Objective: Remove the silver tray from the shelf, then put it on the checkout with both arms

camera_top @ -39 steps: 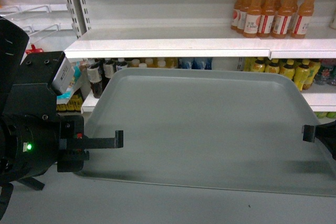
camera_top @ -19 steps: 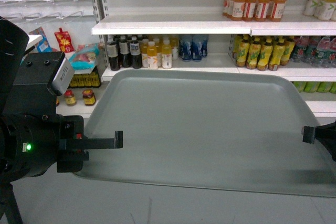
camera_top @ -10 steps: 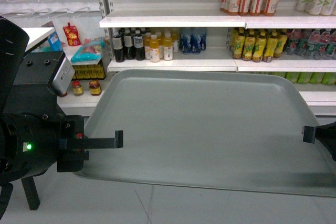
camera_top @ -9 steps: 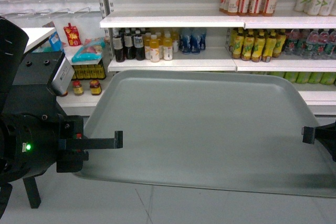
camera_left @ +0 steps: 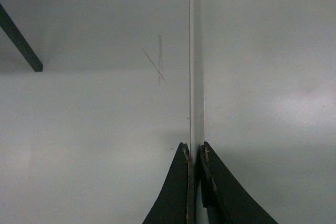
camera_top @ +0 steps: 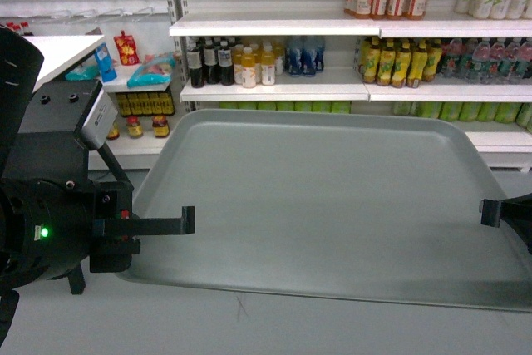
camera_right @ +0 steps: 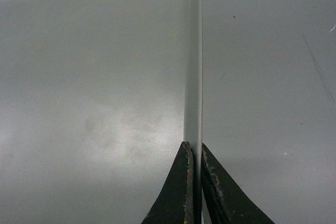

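The silver tray (camera_top: 332, 197) hangs level in the air in front of me, away from the shelf (camera_top: 274, 27), with nothing on it. My left gripper (camera_top: 189, 220) is shut on its left rim and my right gripper (camera_top: 489, 212) on its right rim. In the left wrist view the black fingers (camera_left: 184, 182) pinch the thin rim (camera_left: 195, 51), with the tray's surface on the right. The right wrist view shows that gripper (camera_right: 195, 150) clamped on the rim, with the tray's surface (camera_right: 94, 77) to the left. A corner of the white checkout (camera_top: 50, 49) shows at far left.
Store shelves with rows of bottles (camera_top: 233, 62) stand behind the tray. Snack packets (camera_top: 125, 43) hang at the left. A dark table leg (camera_left: 18, 40) stands on the grey floor (camera_right: 268, 103) below my left arm.
The shelves have drawn away and slid rightwards in the head view, and lower shelf boards and the white counter corner have come into sight. Tray and grippers hold the same pose.
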Tool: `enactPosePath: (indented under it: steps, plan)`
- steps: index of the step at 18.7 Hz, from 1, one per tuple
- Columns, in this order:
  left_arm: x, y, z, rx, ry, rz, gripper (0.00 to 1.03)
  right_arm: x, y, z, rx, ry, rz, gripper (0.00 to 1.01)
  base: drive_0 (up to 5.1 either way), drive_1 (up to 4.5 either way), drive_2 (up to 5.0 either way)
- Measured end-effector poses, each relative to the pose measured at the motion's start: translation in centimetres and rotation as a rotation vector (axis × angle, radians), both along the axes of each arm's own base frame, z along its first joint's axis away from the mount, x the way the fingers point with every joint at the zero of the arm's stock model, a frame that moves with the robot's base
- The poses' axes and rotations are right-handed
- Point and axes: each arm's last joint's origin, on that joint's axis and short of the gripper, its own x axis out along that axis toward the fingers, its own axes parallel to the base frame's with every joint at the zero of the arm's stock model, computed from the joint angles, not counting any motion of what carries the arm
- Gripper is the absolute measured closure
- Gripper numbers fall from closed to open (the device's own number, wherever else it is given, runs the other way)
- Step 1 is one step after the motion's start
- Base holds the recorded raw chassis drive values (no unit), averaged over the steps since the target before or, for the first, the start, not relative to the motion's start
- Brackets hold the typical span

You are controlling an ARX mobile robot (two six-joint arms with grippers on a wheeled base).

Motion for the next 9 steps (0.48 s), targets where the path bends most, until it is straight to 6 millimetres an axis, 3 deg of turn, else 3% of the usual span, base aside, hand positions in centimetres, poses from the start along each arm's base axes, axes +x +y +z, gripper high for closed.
enactPosePath:
  steps: [9]
  plan:
    - [-0.03, -0.10, -0.03, -0.001, 0.002, -0.005, 1.00, -0.01, -0.02, -0.03, 0.000, 0.003, -0.001, 0.98, -4.6, 2.48, 2.5]
